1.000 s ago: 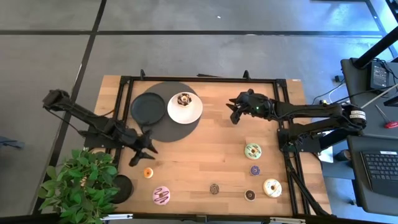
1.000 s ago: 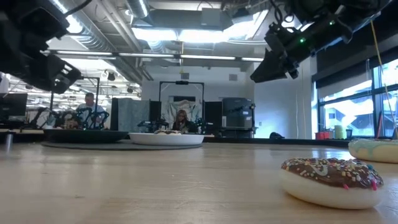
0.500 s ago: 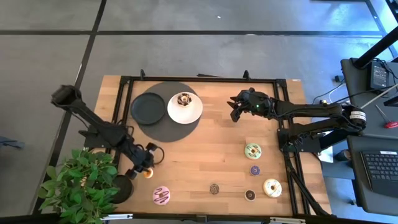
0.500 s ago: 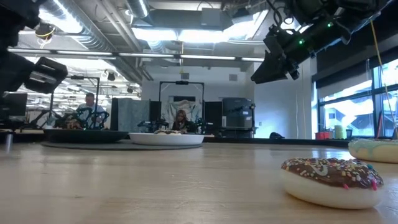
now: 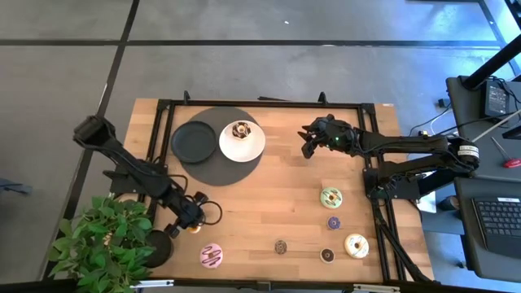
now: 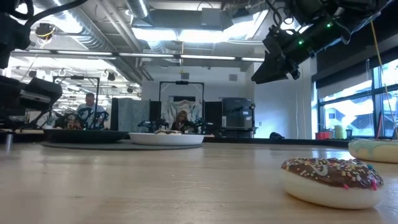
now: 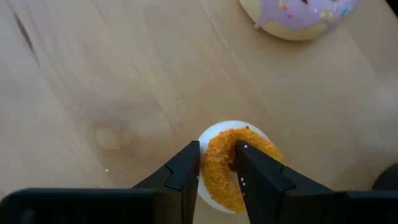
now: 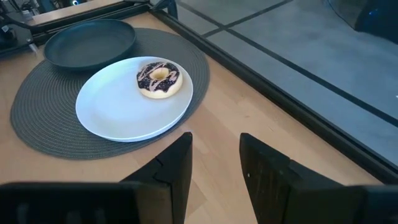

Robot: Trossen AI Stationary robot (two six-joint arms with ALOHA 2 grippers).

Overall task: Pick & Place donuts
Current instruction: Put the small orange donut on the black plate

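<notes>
The orange donut (image 7: 231,167) now sits between the left tool's (image 7: 216,177) narrowing fingers, down from above.

Two dark, slender jointed arms (matte black throughout), thin cables looping alongside, a green light on the right one.

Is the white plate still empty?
No, in the right wrist view one chocolate-iced donut already lies on the white plate, which sits on the dark round mat.
</notes>
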